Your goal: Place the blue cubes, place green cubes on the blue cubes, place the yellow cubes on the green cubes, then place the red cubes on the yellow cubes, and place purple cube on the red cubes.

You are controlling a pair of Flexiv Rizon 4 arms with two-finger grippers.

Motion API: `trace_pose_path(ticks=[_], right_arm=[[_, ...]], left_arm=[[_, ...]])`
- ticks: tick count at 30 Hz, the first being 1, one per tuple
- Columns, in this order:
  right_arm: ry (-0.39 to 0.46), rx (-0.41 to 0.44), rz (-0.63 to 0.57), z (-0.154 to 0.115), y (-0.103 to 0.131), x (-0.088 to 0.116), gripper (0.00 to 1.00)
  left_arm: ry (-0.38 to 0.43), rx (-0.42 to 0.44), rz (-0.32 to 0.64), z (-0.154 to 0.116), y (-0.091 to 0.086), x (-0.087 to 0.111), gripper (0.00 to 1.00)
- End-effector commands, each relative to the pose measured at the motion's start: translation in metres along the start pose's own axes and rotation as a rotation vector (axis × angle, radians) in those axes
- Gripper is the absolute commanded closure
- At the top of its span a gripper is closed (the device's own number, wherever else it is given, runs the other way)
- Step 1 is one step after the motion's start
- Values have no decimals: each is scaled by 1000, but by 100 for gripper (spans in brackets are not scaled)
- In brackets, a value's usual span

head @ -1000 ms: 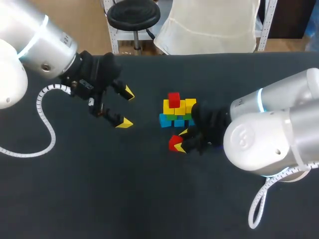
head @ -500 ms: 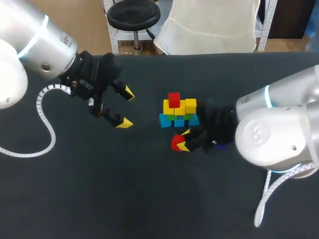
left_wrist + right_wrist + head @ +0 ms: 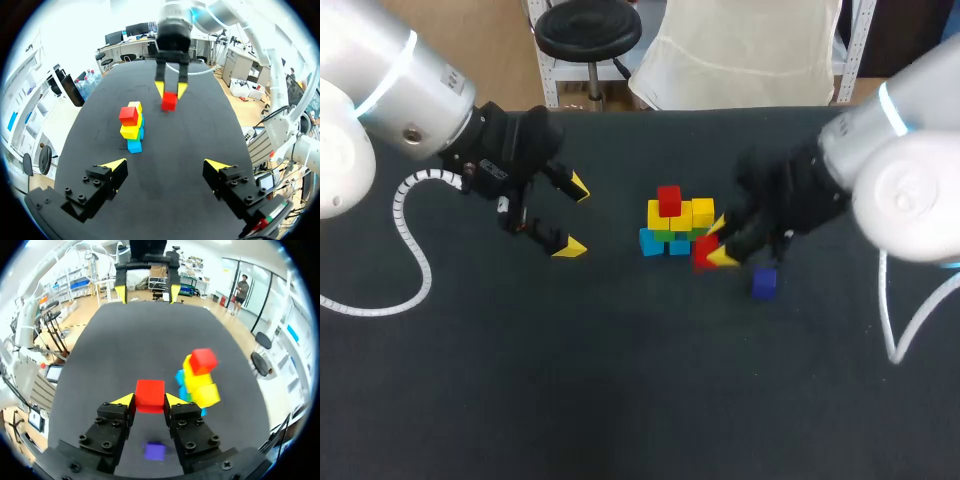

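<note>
Two arms: the left arm [image 3: 410, 95] comes in from the left and the right arm [image 3: 905, 175] from the right, both over a dark table [image 3: 620, 400].
Left tool [image 3: 573, 216]: fingers spread wide and holding nothing. It hangs well apart from the stack, on the stack's left. In the left wrist view the stack stands ahead of the open tips.
Right tool [image 3: 718, 240]: gripping the held red cube [image 3: 703, 250], one yellow tip on each of two opposite sides. It sits just beside the stack, on the stack's right and near side.
Held red cube: the right wrist view shows it squarely between the fingertips, with the stack ahead and to one side. In the left wrist view it looks lifted off the table, about level with the stack's upper tiers.
Stack [image 3: 675, 225]: near the middle of the table. Blue cubes [image 3: 652, 243] lie at the bottom and green cubes [image 3: 666, 236] show thinly above them. Yellow cubes [image 3: 684, 215] sit over the green.
Top red cube [image 3: 668, 200]: resting on the yellow cubes toward the stack's left side.
Purple cube [image 3: 764, 284]: alone on the table, near the stack's right and below the right tool. In the right wrist view it lies under the tool's fingers, touching nothing.
</note>
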State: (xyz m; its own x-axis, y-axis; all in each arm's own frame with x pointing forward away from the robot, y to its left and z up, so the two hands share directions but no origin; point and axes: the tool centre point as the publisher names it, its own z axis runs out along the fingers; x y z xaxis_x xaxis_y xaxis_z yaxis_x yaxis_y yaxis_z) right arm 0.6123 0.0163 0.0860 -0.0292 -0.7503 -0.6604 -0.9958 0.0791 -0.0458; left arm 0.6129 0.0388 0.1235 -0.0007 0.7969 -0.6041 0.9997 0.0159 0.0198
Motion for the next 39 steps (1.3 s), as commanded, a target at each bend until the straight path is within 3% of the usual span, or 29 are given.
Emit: trace_pose_path(ticks=[1,5,16,20,39], right_arm=[[27,27,-19,-28,-12,-1,100],[38,27,-49,-36,-29,-5,100],[-93,-72,-110,-31,-67,-6,100],[-76,-84,-117,-25,-75,-9,100],[-68,-103,-109,1,-85,-14,100]], left_arm=[[-2,0,2,0,0,1,0],[-2,0,2,0,0,1,0],[-2,0,2,0,0,1,0],[-2,0,2,0,0,1,0],[-2,0,2,0,0,1,0]])
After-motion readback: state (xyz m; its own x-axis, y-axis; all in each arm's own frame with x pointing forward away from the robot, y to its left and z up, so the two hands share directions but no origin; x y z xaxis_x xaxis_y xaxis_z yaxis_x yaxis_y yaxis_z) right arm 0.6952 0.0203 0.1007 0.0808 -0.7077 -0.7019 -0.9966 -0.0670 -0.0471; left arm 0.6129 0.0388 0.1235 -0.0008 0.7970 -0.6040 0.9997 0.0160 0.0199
